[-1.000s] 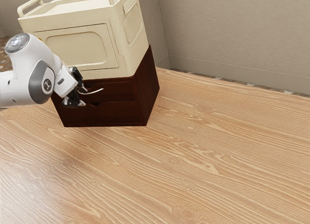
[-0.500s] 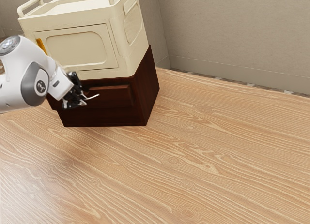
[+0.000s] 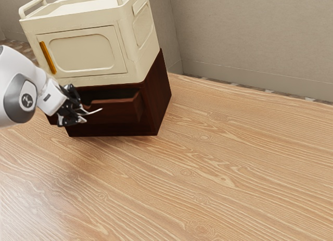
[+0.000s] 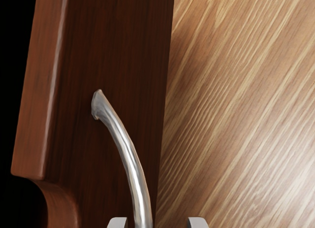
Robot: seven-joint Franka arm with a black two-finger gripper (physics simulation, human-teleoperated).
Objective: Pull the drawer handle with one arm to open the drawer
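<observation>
From here I see the drawer (image 3: pixel 118 112) partly out of the dark cabinet (image 3: pixel 157 90), below the cream box (image 3: pixel 80 52). The curved handle (image 3: pixel 94 112) is on the drawer's front, between the gripper's (image 3: pixel 82 112) 2 spread fingers, nearer to 1 than the other.

Cream all over the box (image 3: pixel 83 52), and there's a bright yellow-orange flash from the strip (image 3: pixel 48 58)! Deep red-brown on the cabinet (image 3: pixel 159 95), faint dark grain across the drawer (image 4: pixel 115 46), shiny silver on the handle (image 4: pixel 132 161). White arm (image 3: pixel 11 69) with grey patches, black tool (image 3: pixel 81 106), and look at the table (image 3: pixel 208 173): honey-tan, streaked with pale, wavy grain! Grey-beige for the wall (image 3: pixel 244 38).
</observation>
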